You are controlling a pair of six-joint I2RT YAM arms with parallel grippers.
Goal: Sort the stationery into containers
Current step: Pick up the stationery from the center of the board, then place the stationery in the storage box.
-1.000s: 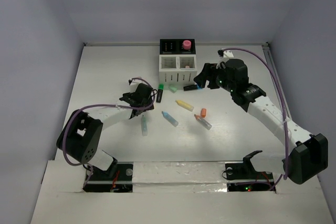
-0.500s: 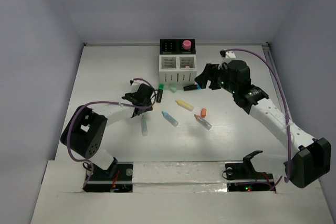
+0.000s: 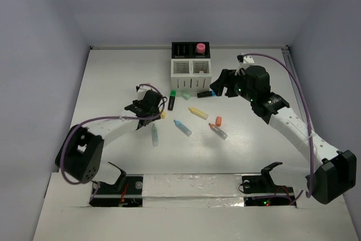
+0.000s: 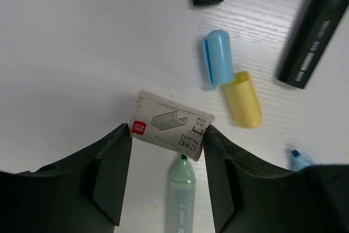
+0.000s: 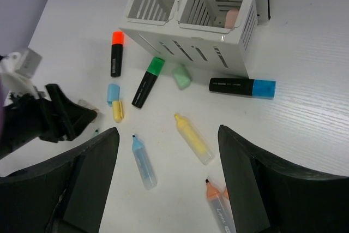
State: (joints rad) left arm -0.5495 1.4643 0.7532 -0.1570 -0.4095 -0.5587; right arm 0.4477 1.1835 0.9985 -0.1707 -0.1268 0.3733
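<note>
My left gripper (image 4: 168, 130) (image 3: 148, 105) is shut on a small white printed box (image 4: 172, 125), one finger against each end, low over the table. An uncapped green highlighter (image 4: 181, 200) lies just under it. A blue cap (image 4: 218, 58) and a yellow cap (image 4: 244, 99) lie beyond. My right gripper (image 5: 168, 135) (image 3: 220, 86) hangs open and holds nothing, above the yellow highlighter (image 5: 193, 139), blue highlighter (image 5: 143, 162) and orange highlighter (image 5: 220, 205). The organizer (image 3: 190, 73) (image 5: 185, 53) stands at the back, with a pink eraser (image 5: 232, 17) in one white compartment.
A black marker with a green cap (image 5: 147, 83), one with an orange cap (image 5: 115, 54) and one with a blue cap (image 5: 242, 87) lie in front of the organizer, beside a pale green piece (image 5: 181, 77). A pink item (image 3: 200, 47) stands in a black compartment. An orange cap (image 3: 218, 121) lies loose.
My left jaws have closed in onto the white box, and the left arm's elbow has swung leftward. The right gripper has barely moved.
</note>
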